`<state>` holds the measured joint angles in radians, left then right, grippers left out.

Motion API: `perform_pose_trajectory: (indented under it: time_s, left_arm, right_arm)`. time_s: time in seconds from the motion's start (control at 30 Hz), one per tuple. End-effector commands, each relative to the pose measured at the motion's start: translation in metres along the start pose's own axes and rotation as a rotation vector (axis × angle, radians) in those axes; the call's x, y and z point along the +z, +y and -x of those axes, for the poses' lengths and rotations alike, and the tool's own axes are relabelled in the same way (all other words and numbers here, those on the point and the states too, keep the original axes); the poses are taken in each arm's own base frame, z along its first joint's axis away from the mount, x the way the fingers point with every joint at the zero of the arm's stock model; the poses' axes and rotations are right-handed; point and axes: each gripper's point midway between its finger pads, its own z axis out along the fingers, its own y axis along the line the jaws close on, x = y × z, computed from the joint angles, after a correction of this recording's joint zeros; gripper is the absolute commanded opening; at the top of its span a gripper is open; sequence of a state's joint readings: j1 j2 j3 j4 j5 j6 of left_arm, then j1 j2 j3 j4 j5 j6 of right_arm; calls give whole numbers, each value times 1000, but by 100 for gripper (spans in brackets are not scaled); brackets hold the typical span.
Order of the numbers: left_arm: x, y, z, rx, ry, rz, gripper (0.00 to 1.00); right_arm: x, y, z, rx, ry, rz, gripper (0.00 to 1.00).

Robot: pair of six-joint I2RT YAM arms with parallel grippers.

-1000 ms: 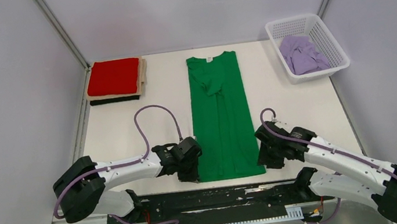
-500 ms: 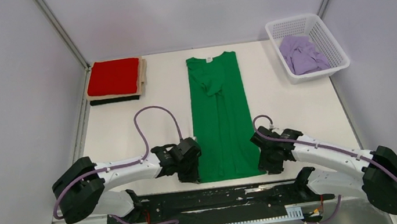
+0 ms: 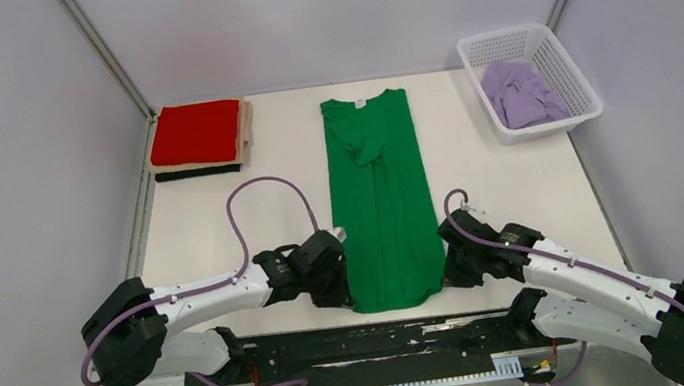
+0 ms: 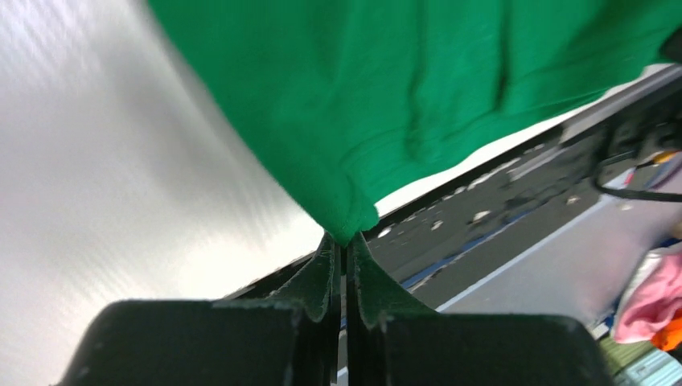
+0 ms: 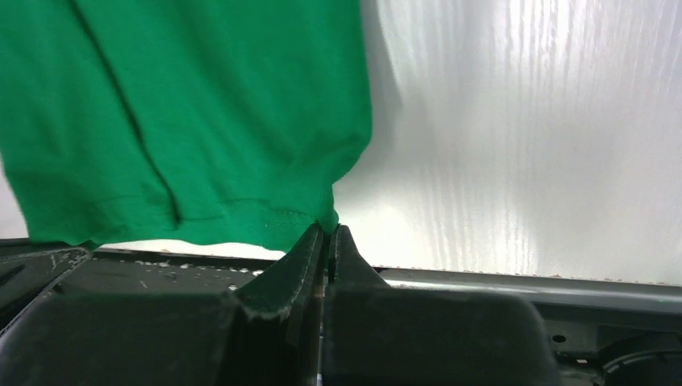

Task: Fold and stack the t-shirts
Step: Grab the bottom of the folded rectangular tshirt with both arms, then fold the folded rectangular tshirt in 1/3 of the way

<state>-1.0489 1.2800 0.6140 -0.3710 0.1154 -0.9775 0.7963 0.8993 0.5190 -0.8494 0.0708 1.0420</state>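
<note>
Laundry duty at a white table (image 3: 508, 180): a green t-shirt (image 3: 379, 198) lies lengthwise down the middle, folded into a long narrow strip. Its collar and white neck tag (image 3: 361, 101) point to the far edge and its hem reaches the near edge.

The left gripper (image 3: 339, 289) sits at the hem's left corner. In the left wrist view its two dark fingers (image 4: 318, 277) are pressed together, with a small nub of green cloth pinched at their tips. The right gripper (image 3: 449, 264) sits at the opposite corner. In the right wrist view its fingers (image 5: 297, 265) are likewise pressed together, and the stitched corner of the hem comes down right at their tips. Between the two, the near end of the shirt is drawn inward, so the hem curves instead of running straight.

In the far left corner of the table a folded pile stands well apart from the arms. A red t-shirt (image 3: 196, 133) is on top, a beige t-shirt (image 3: 246, 131) shows along its right side beneath, and a black t-shirt (image 3: 197, 172) peeks out at the bottom toward the near side.

In the far right corner a white lattice basket (image 3: 571, 70) holds a crumpled lilac t-shirt (image 3: 521, 92).
</note>
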Motion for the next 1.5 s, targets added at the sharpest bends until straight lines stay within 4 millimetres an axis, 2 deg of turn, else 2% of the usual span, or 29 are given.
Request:
perform_pose_trajectory:
  time_s: [0.0,0.27,0.5,0.8,0.93,1.13,1.47]
  left_arm:
    - [-15,-42,54,59,-130,-123,0]
    - [-26,-41,137,25,-268,-127,0]
    - [-24,-25,202,-14,-326,-87,0]
    - [-14,-12,270,-43,-364,-99,0]
    - [-11,-2,292,-57,-370,-105,0]
    - [-12,10,320,-52,-393,-101,0]
    - [3,36,349,-93,-381,-111,0]
  right_arm:
    - [-21,35,42,-29,-173,106,0]
    - [-30,66,104,-40,-331,105,0]
    - [-17,77,164,-36,-352,76,0]
    - [-5,84,241,-30,-394,64,0]
    - [6,88,265,-45,-392,64,0]
    - [25,87,287,-54,-372,42,0]
    - [49,84,317,-31,-361,30,0]
